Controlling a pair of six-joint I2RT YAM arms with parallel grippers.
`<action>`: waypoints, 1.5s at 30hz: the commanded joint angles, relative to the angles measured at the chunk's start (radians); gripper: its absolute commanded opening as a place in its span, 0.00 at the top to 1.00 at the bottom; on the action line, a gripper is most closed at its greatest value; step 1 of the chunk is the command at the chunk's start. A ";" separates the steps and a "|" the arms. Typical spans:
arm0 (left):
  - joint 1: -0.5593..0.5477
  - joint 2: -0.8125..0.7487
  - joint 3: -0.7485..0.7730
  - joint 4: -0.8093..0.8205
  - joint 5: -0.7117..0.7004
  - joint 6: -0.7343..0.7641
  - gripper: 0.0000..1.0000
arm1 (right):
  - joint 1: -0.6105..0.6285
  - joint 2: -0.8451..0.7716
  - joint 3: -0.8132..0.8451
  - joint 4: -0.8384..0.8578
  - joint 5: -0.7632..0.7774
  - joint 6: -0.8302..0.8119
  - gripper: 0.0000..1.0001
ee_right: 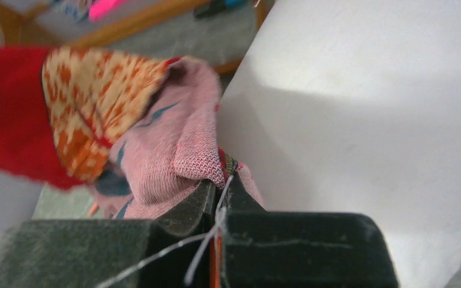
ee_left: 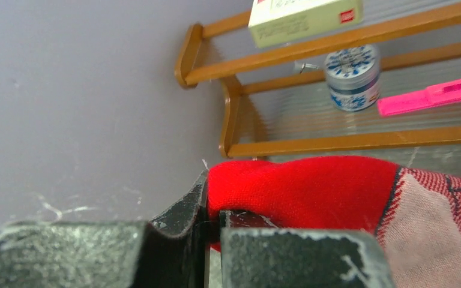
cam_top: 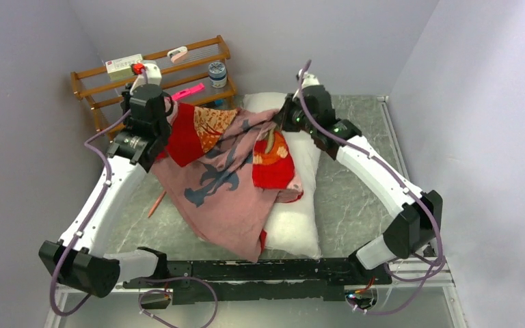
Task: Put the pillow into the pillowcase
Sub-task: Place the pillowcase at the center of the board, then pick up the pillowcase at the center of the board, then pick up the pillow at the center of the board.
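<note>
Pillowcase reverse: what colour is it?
Pale pink with teal markings on the pillowcase; best in top external view.

Wooden rack (ee_left: 231, 120) in far-left corner, 2 tiers w/ rails. Pale box (cam_top: 124, 64) w/ red mark sits on top tier; pink-white clip-like item (cam_top: 177, 53) further right on same tier. Lower tier: round blue-white tin (cam_top: 217, 74), flat hot-pink bar (cam_top: 188, 91) just beside it. Pencil (cam_top: 156, 203) lies on grey marbled table (cam_top: 355, 198), left side.
</note>
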State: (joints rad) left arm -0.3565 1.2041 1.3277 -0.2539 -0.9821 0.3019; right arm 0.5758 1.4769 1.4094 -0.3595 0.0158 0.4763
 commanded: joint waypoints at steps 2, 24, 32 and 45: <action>0.146 0.048 0.104 -0.234 0.179 -0.364 0.95 | -0.178 0.075 0.104 0.180 -0.053 0.071 1.00; 0.187 -0.038 0.140 -0.317 1.014 -0.573 0.08 | -0.317 -0.184 -0.110 -0.226 0.280 0.262 0.01; 0.038 -0.095 -0.096 -0.024 1.384 -0.834 0.09 | -0.339 -0.212 -0.369 0.127 -0.085 0.265 0.01; -0.362 0.131 -0.183 0.187 1.179 -0.843 0.09 | -0.338 -0.038 -0.514 0.413 -0.243 0.326 0.14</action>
State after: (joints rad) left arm -0.6895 1.2629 1.1332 -0.2020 0.2245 -0.5190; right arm 0.2390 1.4048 0.9188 -0.1139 -0.1284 0.7979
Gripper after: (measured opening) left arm 0.944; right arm 0.932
